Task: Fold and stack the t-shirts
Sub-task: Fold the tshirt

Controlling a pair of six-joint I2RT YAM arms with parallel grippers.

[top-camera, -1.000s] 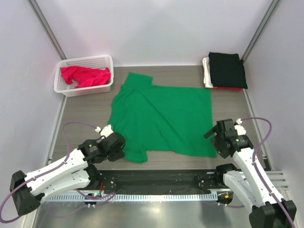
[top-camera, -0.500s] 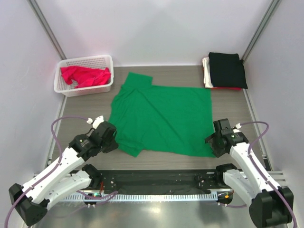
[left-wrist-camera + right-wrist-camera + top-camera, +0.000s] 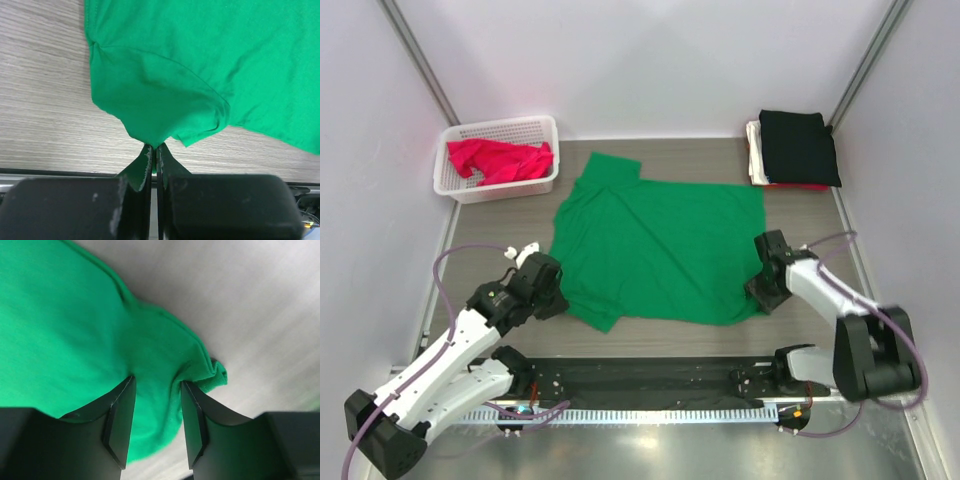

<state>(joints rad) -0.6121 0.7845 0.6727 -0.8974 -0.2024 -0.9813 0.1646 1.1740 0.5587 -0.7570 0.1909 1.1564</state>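
Green t-shirt (image 3: pixel 660 250) lies spread flat, mid worktop (image 3: pixel 500 230), one sleeve pointing to the far edge, the other at the near-left of the shirt. L gripper (image 3: pixel 154 146) is on that near-left sleeve: fingers (image 3: pixel 142 167) pressed tight together w/ a point of green cloth pinched between the tips, the sleeve drawn up into a peak off the wood. R gripper (image 3: pixel 155 382) sits at the shirt's near-right corner, toward the worktop's right edge. Its fingers (image 3: pixel 120 415) stand about half apart, the shirt lying beneath them, with only a small fold by the right finger; they don't clamp it.

Far-left corner: white lattice basket (image 3: pixel 505 188) w/ a red-pink t-shirt (image 3: pixel 500 158) crumpled inside. Far-right corner: folded stack, black t-shirt (image 3: pixel 798 145) on top, white t-shirt (image 3: pixel 754 150) edge showing at its left, a sliver of red t-shirt (image 3: pixel 800 187) at the near side.
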